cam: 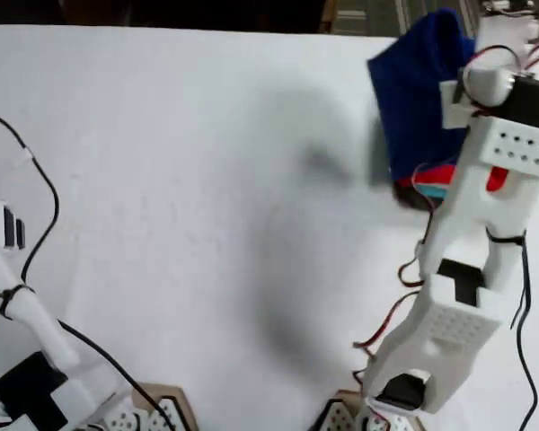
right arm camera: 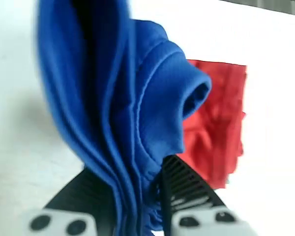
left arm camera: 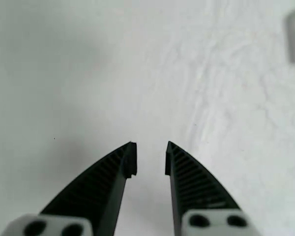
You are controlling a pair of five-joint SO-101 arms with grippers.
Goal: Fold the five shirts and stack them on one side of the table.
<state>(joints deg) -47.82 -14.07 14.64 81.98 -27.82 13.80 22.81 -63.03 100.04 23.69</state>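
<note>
Blue shirt [right arm camera: 108, 93] hangs clamped inside right pincer [right arm camera: 132, 179].

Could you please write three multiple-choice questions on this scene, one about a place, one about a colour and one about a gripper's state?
1. Where on the table does the shirt stack lie in the high view?
A. On the far side, by the right arm
B. At the near left corner
C. In the centre

2. What colour is the shirt held in the right gripper?
A. Yellow
B. Blue
C. White

3. What state is the left gripper in?
A. Shut on a shirt
B. Open over bare table
C. Shut on nothing

Answers:
1 A: red and teal edges show there, under the hanging cloth.
2 B: the blue shirt runs down between the jaws in the right wrist view.
3 B: a gap shows between its fingertips, with bare table beyond.
</note>
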